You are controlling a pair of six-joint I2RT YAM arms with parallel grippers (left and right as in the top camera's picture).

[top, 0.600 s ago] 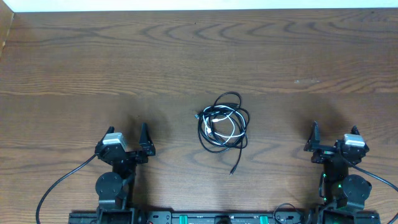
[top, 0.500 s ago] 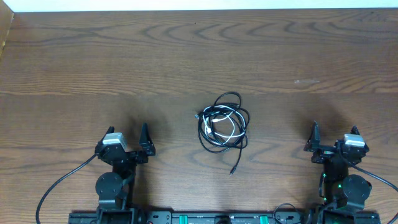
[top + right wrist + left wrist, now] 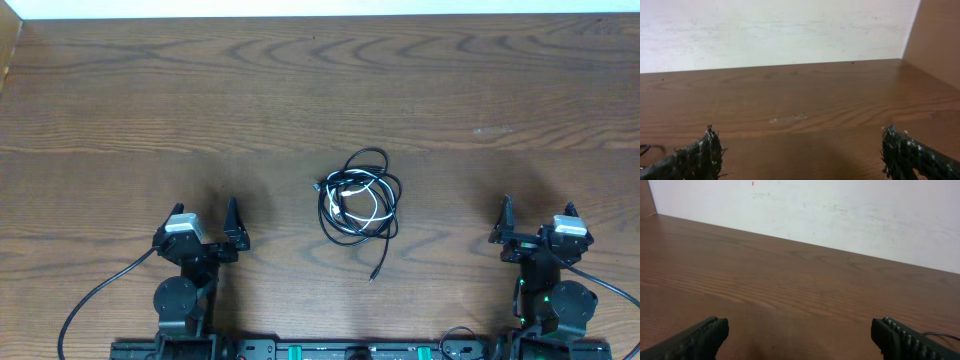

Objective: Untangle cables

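The left fingers (image 3: 700, 335) are spread wide on nothing, and so are the right fingers (image 3: 695, 157); only their tips show. Each wrist view catches a mere sliver of cord at its edge. The crossings inside the tangle are too small to read. The desk (image 3: 300, 90) is brown wood grain with a white wall (image 3: 840, 210) behind. The cables (image 3: 360, 200) lie mid-desk, well apart from both arms, one loose plug end (image 3: 373, 274) pointing toward the robot.

Cables (image 3: 359, 197) on the table (image 3: 300, 90) — between left gripper (image 3: 800, 326) and right gripper (image 3: 799, 132).
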